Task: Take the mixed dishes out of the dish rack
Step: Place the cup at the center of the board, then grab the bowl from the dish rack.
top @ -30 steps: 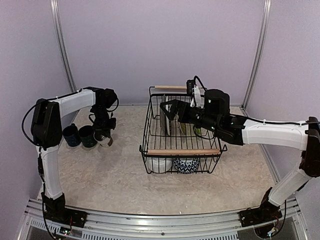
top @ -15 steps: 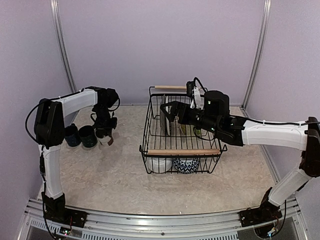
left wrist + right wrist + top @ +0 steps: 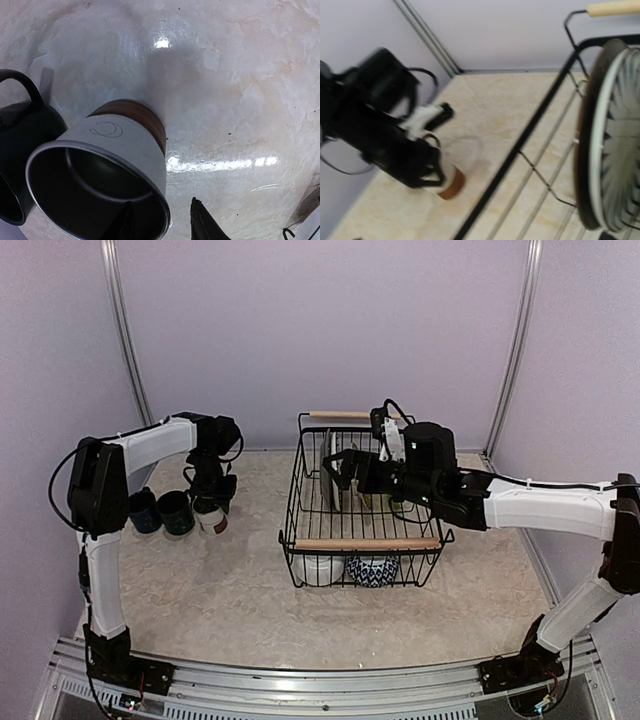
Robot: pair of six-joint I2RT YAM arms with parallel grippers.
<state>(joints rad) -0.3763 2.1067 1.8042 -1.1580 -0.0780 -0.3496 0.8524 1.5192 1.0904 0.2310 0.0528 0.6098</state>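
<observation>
The left gripper [image 3: 162,227] is opening to release the rim of the upright white-brown cup [image 3: 107,165], setting it down beside a dark mug [image 3: 20,150]. The right gripper [image 3: 340,468], open, hovers at the striped plate [image 3: 615,135] in the dish rack [image 3: 365,543].

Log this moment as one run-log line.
left gripper: opening to release white-brown cup, beside mugs | right gripper: over dish rack, at striped plate, open
</observation>
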